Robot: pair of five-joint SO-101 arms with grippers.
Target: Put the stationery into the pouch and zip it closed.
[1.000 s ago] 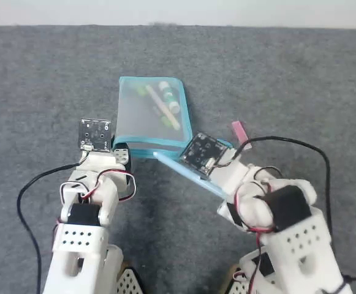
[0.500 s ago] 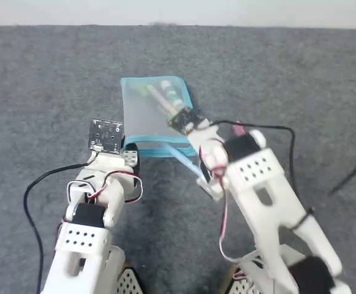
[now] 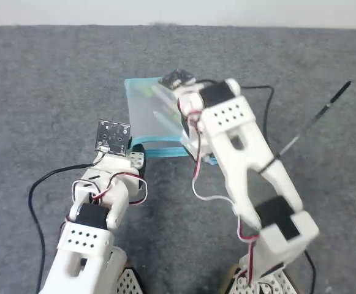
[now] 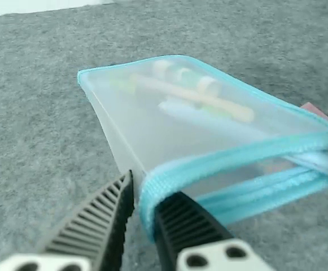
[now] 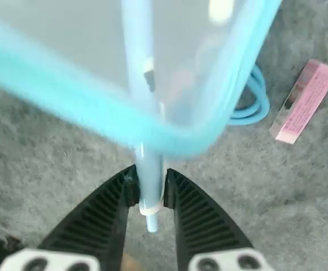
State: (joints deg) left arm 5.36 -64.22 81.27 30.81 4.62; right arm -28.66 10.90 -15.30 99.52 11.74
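Pouch (image 4: 152, 124): frosted, translucent smooth plastic; woven cloth edging. Pen (image 5: 148, 200): smooth pale plastic. Table cover (image 3: 55, 73): rough grey felt-like cloth. Right gripper (image 5: 149, 175): matt, ribbed black plastic.

Left arm (image 3: 79, 257) and right arm (image 3: 251, 159) are white plastic with perforated panels (image 3: 230, 113) and black motors (image 3: 280, 214) — red, white and black cables (image 3: 32, 199) loop alongside. Both end in black ribbed fingers (image 4: 104, 220).

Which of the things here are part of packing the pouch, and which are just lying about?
Part of the job:
translucent pouch with teal zip edging, its edge pinched by the left end effector
pale blue pen, held by the right end effector
wooden pencil, inside
pink rectangular eraser, outside

Lying about:
grey felt table cover
black cable
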